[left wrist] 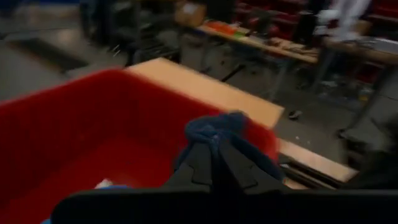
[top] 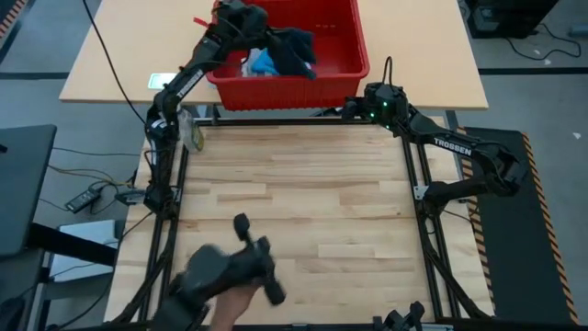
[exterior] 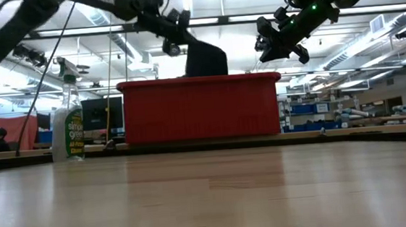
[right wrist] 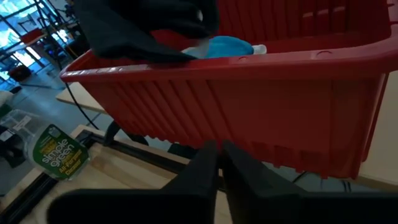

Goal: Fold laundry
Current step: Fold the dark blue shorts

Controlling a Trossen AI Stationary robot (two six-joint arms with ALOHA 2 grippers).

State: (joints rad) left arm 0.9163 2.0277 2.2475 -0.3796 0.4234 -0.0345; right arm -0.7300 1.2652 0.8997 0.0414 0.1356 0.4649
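Reaching over the left wall of the red plastic basket (top: 344,57), the left gripper (top: 246,20) has its two dark fingers (left wrist: 214,163) pinched tight on a fold of the dark navy cloth garment (top: 292,48), which bunches up just past the fingertips in the left wrist view; the garment rises above the basket rim in the low view (exterior: 206,59); a bright blue cloth garment (top: 264,62) lies inside the basket beside the navy one, with a bit of white cloth (top: 248,66) next to it; the right gripper (top: 354,108) hangs outside the basket, just beside its near wall over the far edge of the light wooden slatted table (top: 303,202), fingers (right wrist: 214,165) pressed together on nothing; a clear spray bottle with a green label (top: 191,134) stands at the table's far left corner; a person's hand (top: 241,311) and a black device (top: 230,271) show at the near edge
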